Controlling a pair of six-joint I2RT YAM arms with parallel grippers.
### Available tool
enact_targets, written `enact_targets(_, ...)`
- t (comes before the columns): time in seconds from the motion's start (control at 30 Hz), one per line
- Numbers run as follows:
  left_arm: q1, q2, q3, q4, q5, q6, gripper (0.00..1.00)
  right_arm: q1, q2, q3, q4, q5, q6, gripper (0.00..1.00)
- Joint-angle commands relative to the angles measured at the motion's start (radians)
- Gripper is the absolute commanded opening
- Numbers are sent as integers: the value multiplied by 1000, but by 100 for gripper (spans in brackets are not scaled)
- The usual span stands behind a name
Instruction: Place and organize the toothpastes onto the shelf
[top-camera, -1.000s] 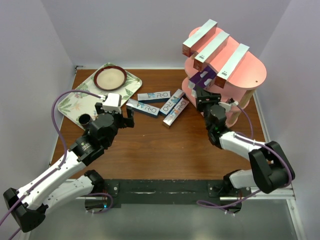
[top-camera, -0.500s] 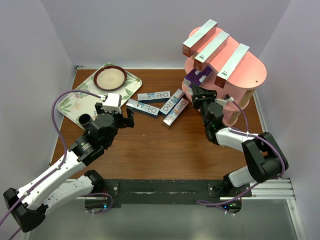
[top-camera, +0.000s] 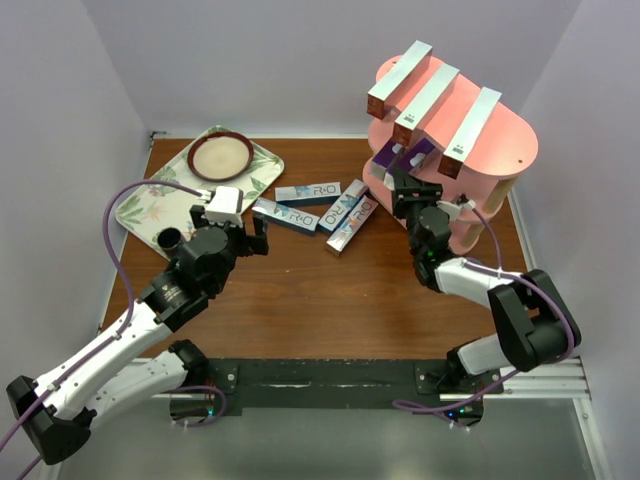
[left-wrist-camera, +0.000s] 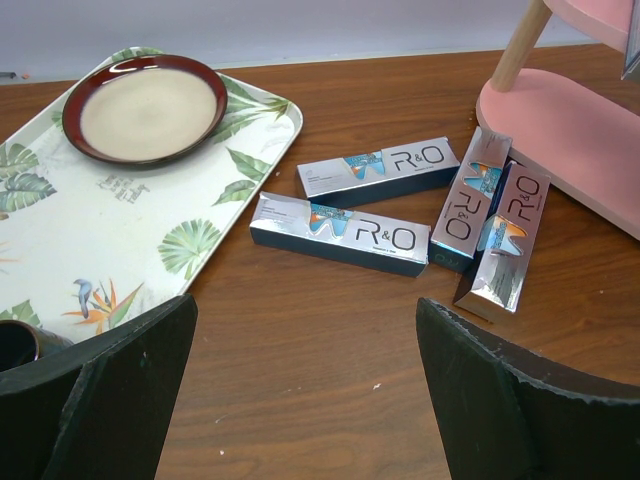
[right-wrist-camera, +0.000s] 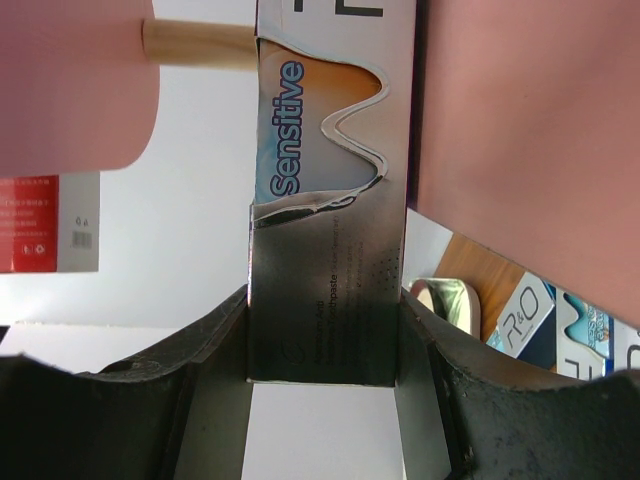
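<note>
Four slim silver-and-blue cardboard toothpaste boxes (top-camera: 308, 191) printed "R&O" lie flat on the brown wooden counter (left-wrist-camera: 300, 400) ahead of the left jaws. The left jaws hang above the wood, spread wide, with nothing between them. The nearest box (left-wrist-camera: 335, 234) lies crosswise straight ahead of them, and a second box (left-wrist-camera: 378, 171) lies just beyond it. Ahead and to the right is a pair lying side by side and touching, an inner box (left-wrist-camera: 470, 198) and an outer box (left-wrist-camera: 505, 237). Their far ends are close to the lowest board of the tall pink three-tier shelf (top-camera: 510, 150), which has oval boards.

Ahead and to the left of the left jaws is a white rectangular leaf-patterned tray (left-wrist-camera: 100, 230). A round beige plate with a dark red rim (left-wrist-camera: 145, 108) sits at the tray's far end.

The right jaws pinch a purple-and-silver cardboard box printed "Sensitive" (right-wrist-camera: 330, 200) by its long sides, near its close end. The box reaches straight out ahead of them. In the wrist view a pink board shows on either side of this Sensitive box, and a light wooden post (right-wrist-camera: 200, 42) runs beyond it on one side. In the overhead view the Sensitive box (top-camera: 412, 158) is at the shelf's left end, about level with the middle board. I cannot tell whether it rests on that board.

Above and beyond the right jaws, three silver boxes with red ends lie across the top board, parallel and apart from one another. They are the first top box (top-camera: 400, 78), the middle top box (top-camera: 428, 92) and the last top box (top-camera: 468, 118).
</note>
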Motion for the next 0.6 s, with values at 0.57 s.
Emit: enact_targets(0.57, 6, -9, -3, 42, 6, -6, 96, -33, -117, 4, -156, 66, 33, 69)
